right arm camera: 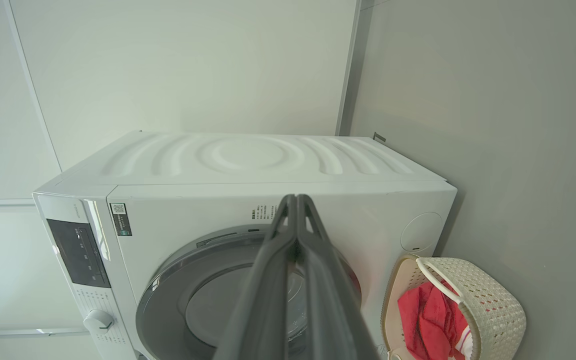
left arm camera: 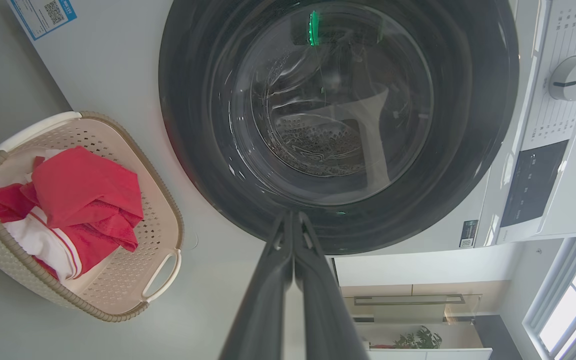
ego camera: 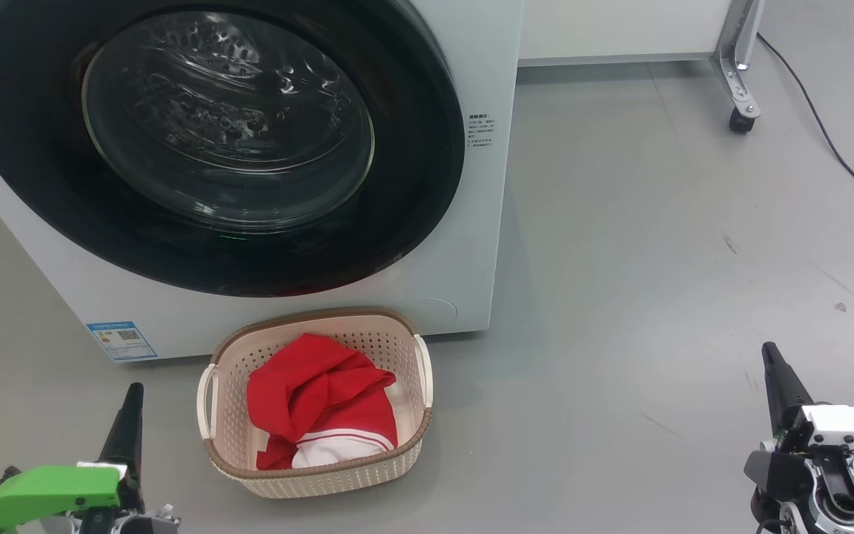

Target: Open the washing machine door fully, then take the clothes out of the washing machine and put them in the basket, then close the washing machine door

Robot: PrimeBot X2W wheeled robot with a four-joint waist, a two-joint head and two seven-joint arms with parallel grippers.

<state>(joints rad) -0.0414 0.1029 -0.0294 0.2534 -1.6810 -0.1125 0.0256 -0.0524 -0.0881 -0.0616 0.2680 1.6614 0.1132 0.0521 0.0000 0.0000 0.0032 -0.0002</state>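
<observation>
The white washing machine (ego camera: pixel 464 245) fills the upper left of the head view, and its round black washing machine door (ego camera: pixel 227 141) sits flush against the front, shut. Through the glass I see bare steel drum. On the floor before it stands the cream basket (ego camera: pixel 316 475) holding the red clothes (ego camera: pixel 316 404) with white trim. My left gripper (ego camera: pixel 133 393) is at the lower left, left of the basket, shut and empty. My right gripper (ego camera: pixel 770 352) is at the lower right, well away from the basket, also shut and empty. The wrist views show the door (left arm camera: pixel 338 120), basket (left arm camera: pixel 163 215), clothes (left arm camera: pixel 83 195) and pressed-together fingers (right arm camera: pixel 295 202).
Grey floor spreads to the right of the machine. A metal leg on a castor (ego camera: pixel 740 119) stands at the upper right, with a black cable (ego camera: pixel 835 141) trailing along the floor beside it. A blue label (ego camera: pixel 121 340) marks the machine's lower left corner.
</observation>
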